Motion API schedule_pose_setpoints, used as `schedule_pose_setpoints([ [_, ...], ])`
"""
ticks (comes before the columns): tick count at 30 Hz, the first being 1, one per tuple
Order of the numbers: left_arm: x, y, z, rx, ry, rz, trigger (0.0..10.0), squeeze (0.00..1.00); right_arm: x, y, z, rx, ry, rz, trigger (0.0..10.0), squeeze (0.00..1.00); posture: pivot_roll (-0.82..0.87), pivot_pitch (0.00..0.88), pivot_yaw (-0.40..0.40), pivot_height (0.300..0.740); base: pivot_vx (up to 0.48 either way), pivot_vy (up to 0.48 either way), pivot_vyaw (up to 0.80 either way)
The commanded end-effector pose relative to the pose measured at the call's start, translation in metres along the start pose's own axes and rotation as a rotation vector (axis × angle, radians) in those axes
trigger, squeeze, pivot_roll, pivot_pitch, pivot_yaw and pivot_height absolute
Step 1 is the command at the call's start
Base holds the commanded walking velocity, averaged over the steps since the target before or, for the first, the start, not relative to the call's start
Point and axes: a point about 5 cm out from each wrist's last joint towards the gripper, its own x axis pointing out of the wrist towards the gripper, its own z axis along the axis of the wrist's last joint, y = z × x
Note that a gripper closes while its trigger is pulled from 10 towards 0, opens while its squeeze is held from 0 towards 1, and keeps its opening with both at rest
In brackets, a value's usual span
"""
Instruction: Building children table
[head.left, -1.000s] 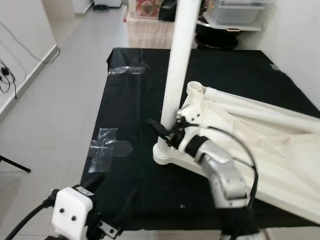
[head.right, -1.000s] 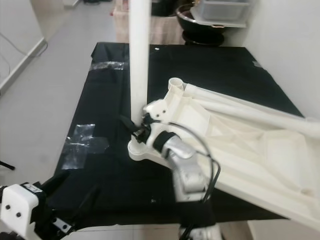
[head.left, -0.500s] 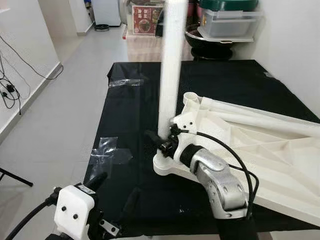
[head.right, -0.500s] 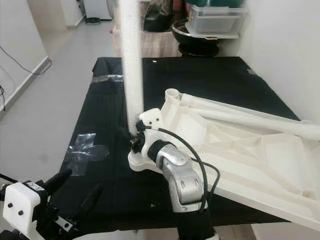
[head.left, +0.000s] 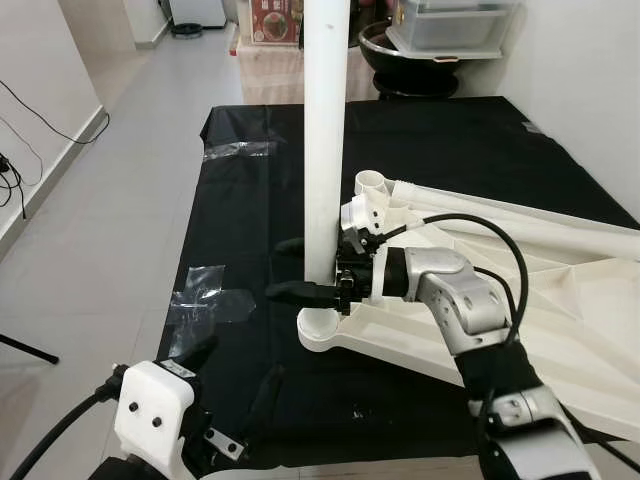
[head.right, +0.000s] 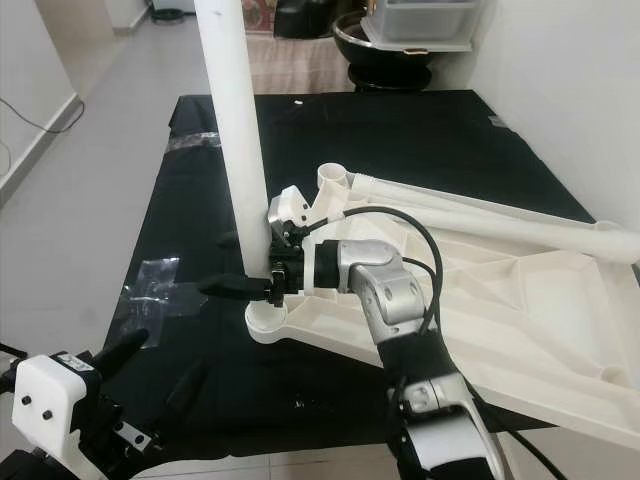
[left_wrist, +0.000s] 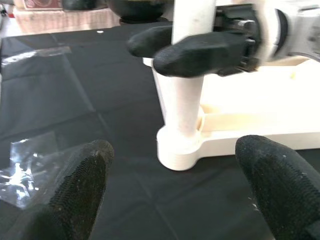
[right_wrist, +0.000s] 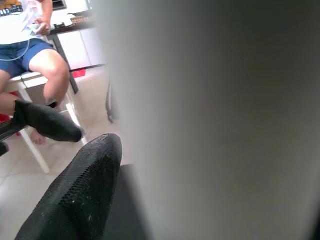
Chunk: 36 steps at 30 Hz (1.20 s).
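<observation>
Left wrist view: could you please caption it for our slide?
Right pincer closed around the upright white leg seated in the tabletop's corner socket.

The white table leg (head.left: 325, 130) runs out of the picture at its upper end, so its top is not seen. The upturned white table top (head.right: 520, 310) is cut by the right edge. One finger of the right gripper (head.left: 308, 272) is partly hidden behind the leg. In the right wrist view the leg is only a blurred grey surface, and a seated person (right_wrist: 30, 55) is cut off above the waist.
</observation>
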Motion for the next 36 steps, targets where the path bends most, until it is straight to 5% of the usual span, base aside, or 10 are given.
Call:
schedule_pose_setpoints([
  [1,-0.001,-0.002,-0.001,0.0,0.004,0.001,10.0,0.0,0.007,-0.002,0.001,0.009,-0.01,0.045,10.0,0.0,0.11,0.123,-0.059,0.74,0.0,0.0,0.0],
  [2,-0.002,-0.002,-0.001,-0.001,0.004,0.001,10.0,0.0,0.009,-0.004,0.003,0.024,-0.02,0.081,10.0,0.0,0.11,0.13,-0.061,0.74,0.0,0.0,0.0],
  [3,-0.002,-0.003,-0.002,-0.003,0.004,0.001,10.0,0.0,0.01,-0.005,0.005,0.041,-0.029,0.117,0.0,0.0,0.11,0.135,-0.063,0.74,0.0,0.0,0.0],
  [18,-0.005,-0.005,-0.003,-0.01,0.011,-0.004,10.0,0.0,0.013,-0.008,-0.002,0.029,-0.024,0.169,0.0,0.0,0.13,0.15,-0.053,0.74,0.0,0.0,0.0],
  [19,-0.005,-0.004,-0.003,-0.009,0.013,-0.005,10.0,0.0,0.016,-0.014,-0.012,-0.045,0.022,-0.204,0.0,0.0,0.11,0.144,-0.056,0.74,0.0,0.0,0.0],
  [22,-0.005,-0.004,-0.003,-0.008,0.014,-0.006,10.0,0.0,0.015,-0.016,-0.015,-0.072,0.035,-0.388,0.0,0.0,0.11,0.144,-0.056,0.74,0.0,0.0,0.0],
  [23,-0.005,-0.003,-0.003,-0.008,0.017,-0.005,10.0,0.0,0.014,-0.014,-0.027,-0.092,0.096,-0.703,0.0,0.0,0.1,0.138,-0.055,0.74,0.0,0.0,0.0],
  [33,-0.001,0.002,0.0,0.013,0.013,0.001,10.0,0.0,0.067,0.03,-0.024,-0.05,0.003,-0.747,0.0,0.0,0.1,0.104,-0.03,0.74,0.0,0.0,0.0],
  [34,0.0,0.002,0.0,0.015,0.011,0.001,10.0,0.0,0.068,0.028,-0.021,-0.045,-0.002,-0.739,4.7,0.0,0.1,0.105,-0.032,0.74,0.0,0.0,0.0],
  [36,0.0,0.002,0.0,0.015,0.01,0.002,10.0,0.0,0.068,0.028,-0.019,-0.04,-0.005,-0.755,4.7,0.0,0.1,0.105,-0.032,0.74,0.0,0.0,0.0],
])
